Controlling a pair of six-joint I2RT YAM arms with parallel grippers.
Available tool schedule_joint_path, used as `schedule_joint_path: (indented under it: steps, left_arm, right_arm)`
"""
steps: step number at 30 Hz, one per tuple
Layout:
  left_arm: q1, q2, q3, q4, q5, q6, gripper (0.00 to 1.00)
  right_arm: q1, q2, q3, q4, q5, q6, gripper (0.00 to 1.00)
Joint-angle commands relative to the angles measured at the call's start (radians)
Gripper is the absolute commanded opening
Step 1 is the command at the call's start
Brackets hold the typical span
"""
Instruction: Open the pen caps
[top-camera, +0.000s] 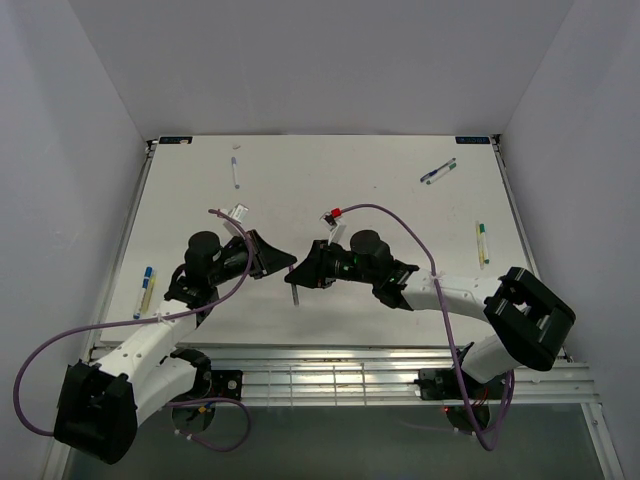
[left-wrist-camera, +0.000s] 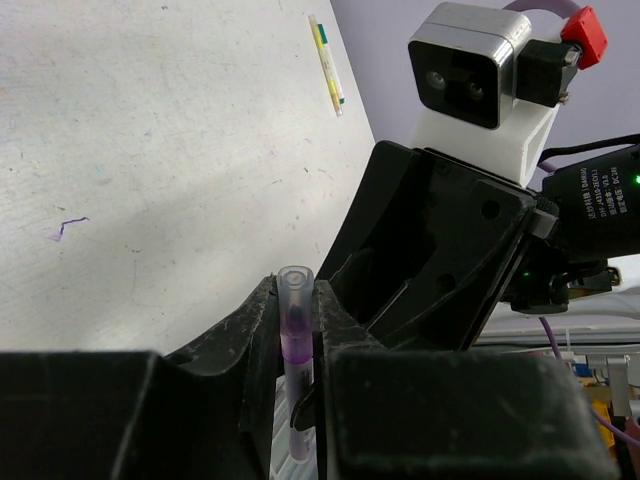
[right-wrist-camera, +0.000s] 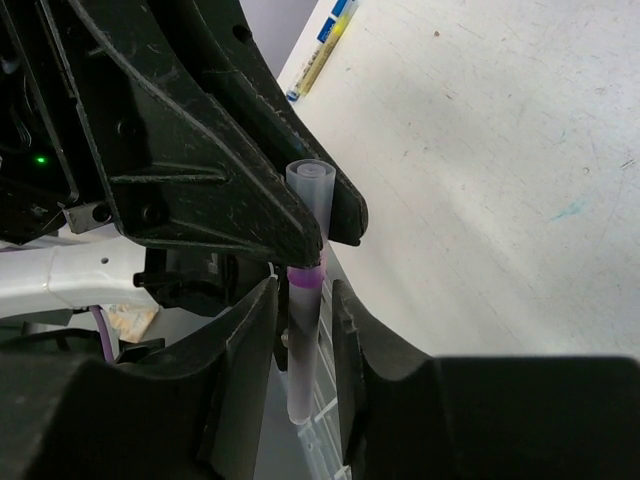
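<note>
Purple-banded pen (right-wrist-camera: 303, 350) is up in the air over the middle of the table (top-camera: 380, 210), approx. upright, between the two grippers, which meet tip to tip. L gripper (left-wrist-camera: 296, 295) is nearly closed and pinches the pen at its upper part, both fingers touching it just above the purple band; the clear tube end sticks out above the fingers. If this clear end is a cap or the barrel, I cannot tell. R gripper (right-wrist-camera: 303, 295) is only a little open: its fingers stand on both sides of the whitish lower barrel w. a thin gap each side, so not pressing it. Other pens lie flat on the table, well apart: blue-ended pen (top-camera: 236, 170) at far left, crossed pair (top-camera: 438, 172) at far right, yellow-green pen (top-camera: 482, 243) near the right edge, blue-yellow pens (top-camera: 146, 290) near the left edge.
</note>
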Motion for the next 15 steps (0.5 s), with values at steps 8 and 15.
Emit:
schedule_joint_path:
  steps: [8,15]
  left_arm:
    - [-0.005,0.013,0.042,0.009,-0.015,-0.022,0.00]
    - [-0.005,0.016,0.061,-0.008,-0.034,-0.020,0.00]
  right_arm:
    - [0.008,-0.033,-0.020,0.039,-0.006,-0.027,0.38]
    - [0.014,-0.031,-0.046,0.062,-0.014,-0.022,0.20]
